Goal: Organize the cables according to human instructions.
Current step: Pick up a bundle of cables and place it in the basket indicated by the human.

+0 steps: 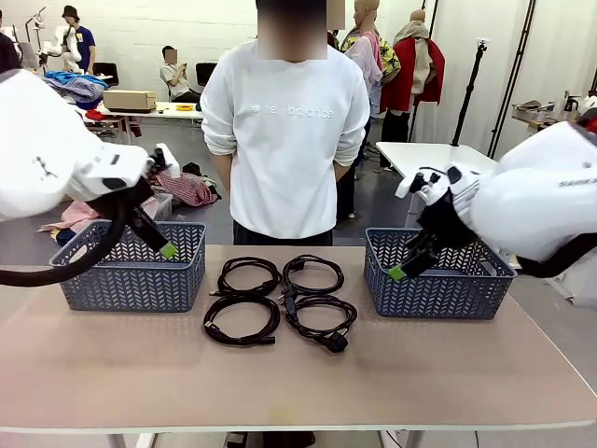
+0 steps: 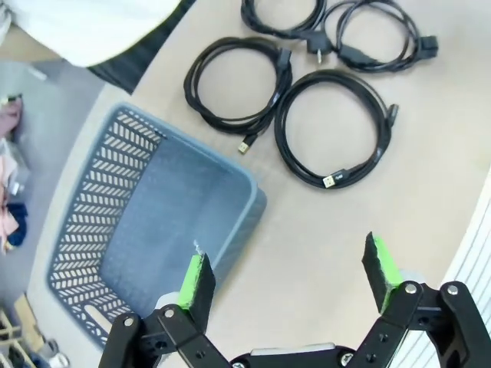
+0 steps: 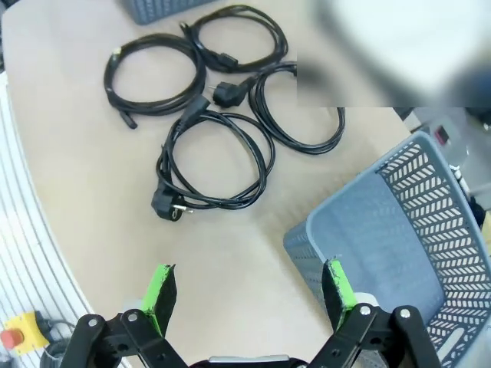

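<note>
Several black coiled cables lie in a two-by-two cluster at the table's middle: one at the back left [image 1: 224, 277], one at the back right [image 1: 312, 258], one at the front left [image 1: 241, 340], and one at the front right [image 1: 322, 333] with a chunky plug. My left gripper [image 1: 166, 248] hovers over the left basket [image 1: 131, 289]. In the left wrist view it [image 2: 288, 276] is open and holds nothing, with the cables [image 2: 282, 130] ahead of it. My right gripper [image 1: 399, 271] hangs by the right basket [image 1: 434, 299], open and holding nothing [image 3: 249, 291], with the cables [image 3: 165, 153] beyond.
Two grey lattice baskets, the left [image 2: 230, 172] and the right [image 3: 307, 245], flank the cables, and neither has anything in it. A person in a white sweatshirt [image 1: 284, 131] stands at the far edge with no hand over the table. The table's front half is bare.
</note>
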You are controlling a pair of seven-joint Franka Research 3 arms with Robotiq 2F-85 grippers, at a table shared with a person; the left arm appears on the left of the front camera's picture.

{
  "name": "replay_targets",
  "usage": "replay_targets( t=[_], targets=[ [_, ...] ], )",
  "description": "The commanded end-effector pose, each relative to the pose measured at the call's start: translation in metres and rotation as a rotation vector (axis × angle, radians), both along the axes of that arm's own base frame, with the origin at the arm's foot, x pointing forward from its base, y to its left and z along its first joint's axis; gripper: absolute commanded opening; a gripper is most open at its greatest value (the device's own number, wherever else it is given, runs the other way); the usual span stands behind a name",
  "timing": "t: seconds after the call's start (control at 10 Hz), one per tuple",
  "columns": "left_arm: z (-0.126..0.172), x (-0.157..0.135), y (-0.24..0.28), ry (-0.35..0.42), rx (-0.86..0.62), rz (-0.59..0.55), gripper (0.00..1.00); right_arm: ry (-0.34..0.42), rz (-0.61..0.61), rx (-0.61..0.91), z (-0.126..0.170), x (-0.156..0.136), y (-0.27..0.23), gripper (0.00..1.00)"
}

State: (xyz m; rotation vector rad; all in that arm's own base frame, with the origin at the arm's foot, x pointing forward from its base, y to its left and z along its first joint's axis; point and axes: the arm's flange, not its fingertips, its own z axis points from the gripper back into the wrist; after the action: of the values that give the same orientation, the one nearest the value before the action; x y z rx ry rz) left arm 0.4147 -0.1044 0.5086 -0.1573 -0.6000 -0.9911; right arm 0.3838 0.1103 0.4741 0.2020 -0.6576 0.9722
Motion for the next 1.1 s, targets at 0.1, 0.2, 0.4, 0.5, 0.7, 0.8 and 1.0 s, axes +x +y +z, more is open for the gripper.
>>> replay_targets(
  t=[0.1,0.2,0.4,0.5,0.7,0.8,1.0],
  targets=[
    [0.019,0.006,0.042,-0.008,-0.141,-0.095,1.00,-0.024,0.067,0.091,0.010,0.004,-0.025,1.00],
    [0.025,0.002,0.053,-0.025,-0.199,-0.069,1.00,-0.031,0.079,0.149,0.012,0.003,-0.031,1.00],
    [0.028,-0.009,0.076,-0.029,-0.285,-0.058,1.00,-0.032,0.110,0.235,0.014,0.001,-0.040,1.00],
    [0.028,-0.013,0.080,-0.035,-0.296,-0.045,1.00,-0.040,0.112,0.250,0.017,-0.001,-0.046,1.00],
    [0.028,-0.013,0.088,-0.039,-0.270,-0.004,1.00,-0.048,0.126,0.278,0.021,-0.003,-0.053,1.00],
    [0.029,-0.011,0.091,-0.039,-0.243,0.021,1.00,-0.058,0.120,0.276,0.022,-0.005,-0.053,1.00],
    [0.031,-0.012,0.093,-0.028,-0.267,0.020,1.00,-0.041,0.090,0.257,0.024,-0.009,-0.050,1.00]
  ],
)
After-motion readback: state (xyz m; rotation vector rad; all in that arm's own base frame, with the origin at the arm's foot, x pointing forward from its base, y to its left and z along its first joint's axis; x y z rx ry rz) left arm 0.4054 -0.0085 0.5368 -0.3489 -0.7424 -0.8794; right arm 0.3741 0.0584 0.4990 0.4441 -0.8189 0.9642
